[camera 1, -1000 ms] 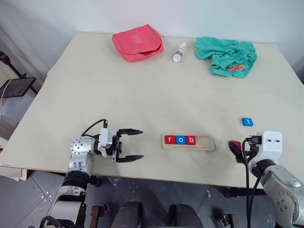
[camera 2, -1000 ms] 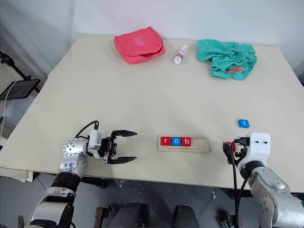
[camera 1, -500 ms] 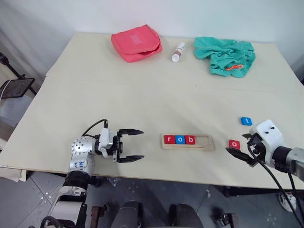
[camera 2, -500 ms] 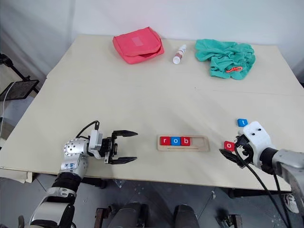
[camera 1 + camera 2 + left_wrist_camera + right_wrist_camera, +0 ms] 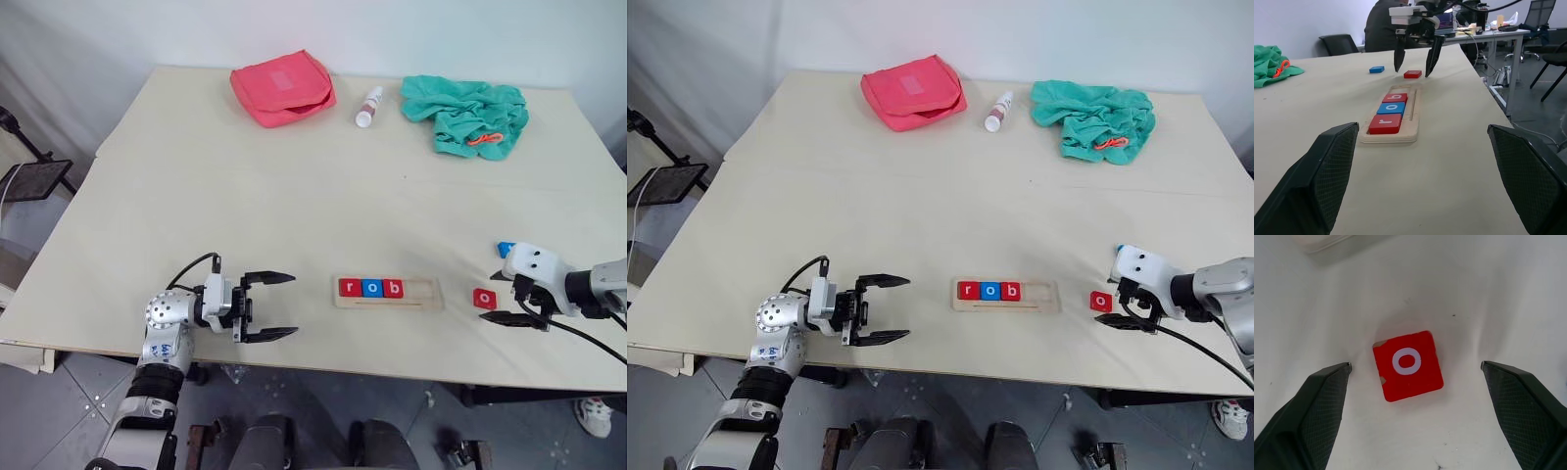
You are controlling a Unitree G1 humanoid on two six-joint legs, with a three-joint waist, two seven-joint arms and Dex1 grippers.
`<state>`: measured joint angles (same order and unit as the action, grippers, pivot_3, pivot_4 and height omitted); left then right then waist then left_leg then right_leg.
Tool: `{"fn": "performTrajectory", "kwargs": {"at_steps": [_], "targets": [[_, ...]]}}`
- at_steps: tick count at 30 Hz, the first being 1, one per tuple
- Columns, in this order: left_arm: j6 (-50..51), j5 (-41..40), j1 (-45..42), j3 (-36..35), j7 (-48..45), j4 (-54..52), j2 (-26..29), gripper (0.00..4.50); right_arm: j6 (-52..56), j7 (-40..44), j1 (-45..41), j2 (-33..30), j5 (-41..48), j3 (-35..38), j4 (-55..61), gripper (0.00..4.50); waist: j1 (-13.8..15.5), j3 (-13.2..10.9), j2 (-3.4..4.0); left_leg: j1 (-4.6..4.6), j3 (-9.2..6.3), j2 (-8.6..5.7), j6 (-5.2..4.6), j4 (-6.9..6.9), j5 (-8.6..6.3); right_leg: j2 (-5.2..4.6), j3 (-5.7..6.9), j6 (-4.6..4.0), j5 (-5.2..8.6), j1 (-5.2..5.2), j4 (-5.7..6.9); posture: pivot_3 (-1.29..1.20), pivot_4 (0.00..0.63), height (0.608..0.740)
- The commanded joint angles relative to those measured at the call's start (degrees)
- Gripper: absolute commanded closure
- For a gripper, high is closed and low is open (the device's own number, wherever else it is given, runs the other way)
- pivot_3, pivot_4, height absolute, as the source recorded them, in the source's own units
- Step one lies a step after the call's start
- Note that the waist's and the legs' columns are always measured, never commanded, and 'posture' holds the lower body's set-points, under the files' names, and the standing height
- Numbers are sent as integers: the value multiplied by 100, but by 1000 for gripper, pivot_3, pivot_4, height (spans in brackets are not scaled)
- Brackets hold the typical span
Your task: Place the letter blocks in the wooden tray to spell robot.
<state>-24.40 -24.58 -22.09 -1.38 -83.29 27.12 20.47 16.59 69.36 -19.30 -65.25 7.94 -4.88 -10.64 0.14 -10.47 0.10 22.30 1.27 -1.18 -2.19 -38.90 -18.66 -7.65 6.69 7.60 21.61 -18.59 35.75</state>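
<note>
Lying flat on the desk point(image 5: 294, 196) right of the tray point(image 5: 389, 293), the red o tile point(image 5: 1407, 364) looks light, rigid, thin; pinch opposite edges. Right tool point(image 5: 1415, 382), fingers apart, straddles it; left tool point(image 5: 266, 306) gapes empty.

Red r point(image 5: 350, 287), blue o point(image 5: 371, 288), red b point(image 5: 393, 288) in pale wooden tray point(image 5: 423, 292); loose red o tile point(image 5: 1408, 364), white letter; blue tile point(image 5: 1376, 69); pink-red pouch point(image 5: 282, 88); teal cloth point(image 5: 465, 113).

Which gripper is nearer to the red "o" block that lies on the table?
The right. The right gripper hovers right beside the red "o" block, fingers open. The left gripper waits open at the other end of the wooden tray.
</note>
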Motion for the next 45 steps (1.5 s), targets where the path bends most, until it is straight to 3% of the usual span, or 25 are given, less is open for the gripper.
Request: {"fn": "performTrajectory", "kwargs": {"at_steps": [1,7,8,12,19,30,41,45], "targets": [[7,-70,73,-51,76,-253,54,0,-73,148,-71,37,-80,0,-66,985,1,0,0,1,-1,0,0,-1,0,0,0,0,0,1,0,0,150,740],[13,-60,76,-33,115,-254,54,0,99,144,-55,43,-32,139,173,2991,0,0,0,0,0,0,0,-7,0,0,1,1,-1,3,0,0,150,740],[13,-61,65,-32,116,-242,51,0,159,116,-92,32,-39,154,249,3058,0,0,0,0,0,0,0,-7,0,0,1,1,-1,3,0,0,150,740],[3,-53,-2,-26,113,-177,42,0,898,178,-399,-80,10,69,964,3057,-15,0,0,1,1,2,0,-7,0,0,0,1,-1,1,0,0,150,740],[-1,-46,-71,-40,127,-118,52,0,1679,421,-1337,342,31,-537,1649,3057,-14,0,0,2,-7,5,2,-9,-1,0,-24,1,-1,1,-1,0,150,740],[3,-60,209,-52,288,-422,74,0,919,698,-1925,935,-573,-1440,945,3057,-18,0,0,12,-25,-5,1,-9,-1,-1,-10,1,-1,0,1,0,150,740],[24,-61,363,-37,446,-606,102,0,694,859,-2170,1280,-805,-1548,629,3057,-22,0,0,11,-24,-4,1,-11,-1,-1,-9,1,-1,-1,5,0,150,740],[20,-58,362,-27,466,-608,100,0,731,937,-2106,1272,-814,-1529,747,1647,-15,0,0,11,-25,-5,1,-11,-1,-1,-6,1,-1,-1,5,0,150,740]]}}
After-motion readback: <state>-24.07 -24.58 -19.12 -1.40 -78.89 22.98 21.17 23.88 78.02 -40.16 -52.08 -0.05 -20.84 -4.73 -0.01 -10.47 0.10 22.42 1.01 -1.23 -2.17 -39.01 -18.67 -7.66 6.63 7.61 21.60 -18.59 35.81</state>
